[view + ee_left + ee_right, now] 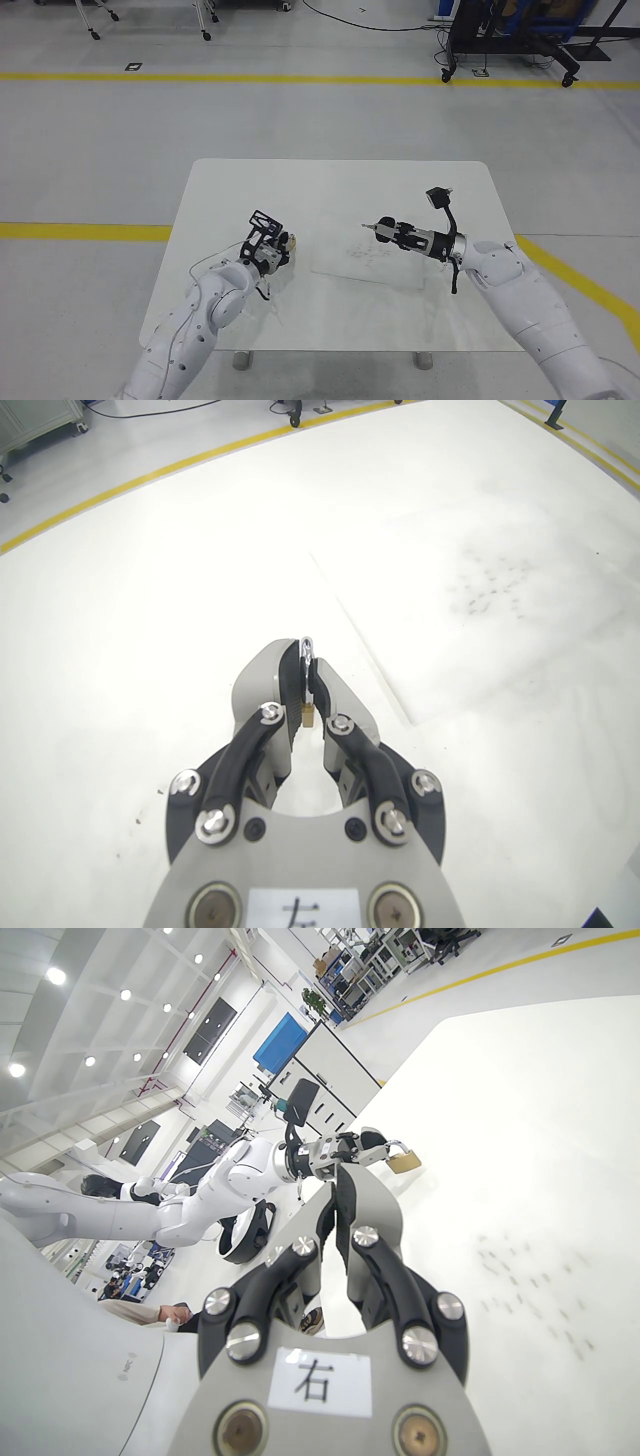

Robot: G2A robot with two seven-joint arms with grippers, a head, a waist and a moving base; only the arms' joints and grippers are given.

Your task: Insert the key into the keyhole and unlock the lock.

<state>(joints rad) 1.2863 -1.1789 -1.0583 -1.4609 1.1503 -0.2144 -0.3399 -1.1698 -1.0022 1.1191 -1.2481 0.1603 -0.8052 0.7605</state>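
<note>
Brass padlock with a silver shackle (404,1160) is held over the white table (340,190), shackle pinched tight in my left gripper (305,665). My right gripper (383,230) is clamped on the small silver key (367,227), well apart, tip aimed at 9 o'clock. Still the lining-up stage, I reckon. Next I need that tip square with the keyhole.

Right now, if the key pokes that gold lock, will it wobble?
Probably wobbles: the left gripper pinches only the thin silver loop of the lock, so the body hangs free for the key to nudge. It looks like solid metal, so likely stiff and heavy for its size.
</note>
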